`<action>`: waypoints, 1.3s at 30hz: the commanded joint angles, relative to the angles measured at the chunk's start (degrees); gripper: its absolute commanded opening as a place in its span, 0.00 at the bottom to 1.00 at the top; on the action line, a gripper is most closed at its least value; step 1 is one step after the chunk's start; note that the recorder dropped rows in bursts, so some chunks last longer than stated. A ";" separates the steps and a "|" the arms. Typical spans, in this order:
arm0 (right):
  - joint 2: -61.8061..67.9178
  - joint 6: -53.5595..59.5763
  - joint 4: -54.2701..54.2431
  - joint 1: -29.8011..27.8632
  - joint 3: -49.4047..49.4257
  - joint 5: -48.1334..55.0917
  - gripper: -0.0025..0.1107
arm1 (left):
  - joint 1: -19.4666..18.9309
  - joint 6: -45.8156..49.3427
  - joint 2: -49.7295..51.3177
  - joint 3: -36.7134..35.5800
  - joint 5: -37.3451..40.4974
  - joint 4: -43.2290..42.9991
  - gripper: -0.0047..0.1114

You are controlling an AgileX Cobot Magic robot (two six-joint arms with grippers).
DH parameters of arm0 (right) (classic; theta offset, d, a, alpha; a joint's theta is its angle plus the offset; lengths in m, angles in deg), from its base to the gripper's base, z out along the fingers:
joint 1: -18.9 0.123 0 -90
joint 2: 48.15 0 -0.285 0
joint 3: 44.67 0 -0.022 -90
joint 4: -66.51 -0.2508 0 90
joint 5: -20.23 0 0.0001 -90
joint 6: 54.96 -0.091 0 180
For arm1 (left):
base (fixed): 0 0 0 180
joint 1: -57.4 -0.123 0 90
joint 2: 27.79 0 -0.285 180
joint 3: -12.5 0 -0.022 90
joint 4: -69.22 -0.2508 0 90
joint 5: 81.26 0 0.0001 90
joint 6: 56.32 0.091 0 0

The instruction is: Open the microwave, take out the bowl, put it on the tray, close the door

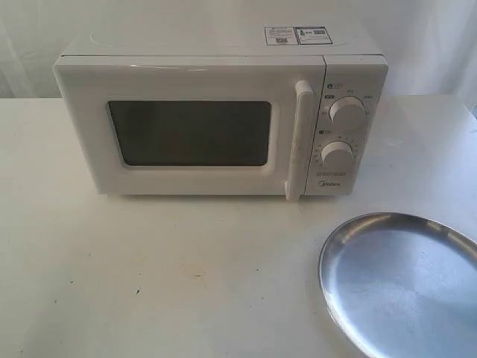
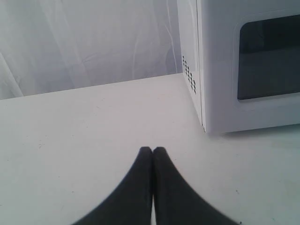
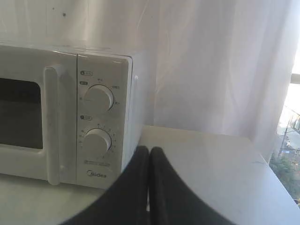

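The white microwave (image 1: 216, 112) stands at the back of the table with its door (image 1: 186, 130) closed, dark window and tall bar handle (image 1: 300, 138) facing me. The bowl is hidden. A shiny silver tray (image 1: 402, 283) lies at the front right. Neither arm shows in the exterior view. My left gripper (image 2: 152, 150) is shut and empty, hovering over bare table off the microwave's (image 2: 248, 65) left front corner. My right gripper (image 3: 149, 150) is shut and empty, well back in front of the microwave, pointing toward its right side.
A white curtain (image 3: 211, 61) hangs behind the table. The table's (image 1: 149, 276) right edge (image 3: 272, 173) lies just past the microwave, with a window beyond it.
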 commanded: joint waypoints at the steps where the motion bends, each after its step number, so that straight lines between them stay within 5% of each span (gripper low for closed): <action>1: -0.37 -0.21 -0.12 -0.50 0.30 -0.39 0.02 | 0.23 0.00 -0.12 0.16 -0.22 0.45 0.04; 8: -0.37 -2.14 -0.10 -0.50 0.30 -5.24 0.02 | 0.23 0.00 -0.12 0.16 -0.22 0.45 0.04; 15: -0.37 -25.00 -0.15 -0.50 0.30 -11.63 0.02 | 0.23 0.00 -0.12 0.16 -0.22 0.45 0.04; 20: -0.37 -31.29 0.47 -0.50 0.30 -19.77 0.02 | 0.23 0.00 -0.12 0.16 -0.22 0.45 0.04; 28: 2.56 -57.81 37.93 -0.50 -4.21 -44.72 0.02 | 0.23 0.00 -0.12 0.16 -0.22 0.45 0.04; 39: 41.36 -55.91 55.22 -0.50 -23.30 -41.86 0.02 | 0.23 0.00 -0.12 0.16 -0.22 0.45 0.04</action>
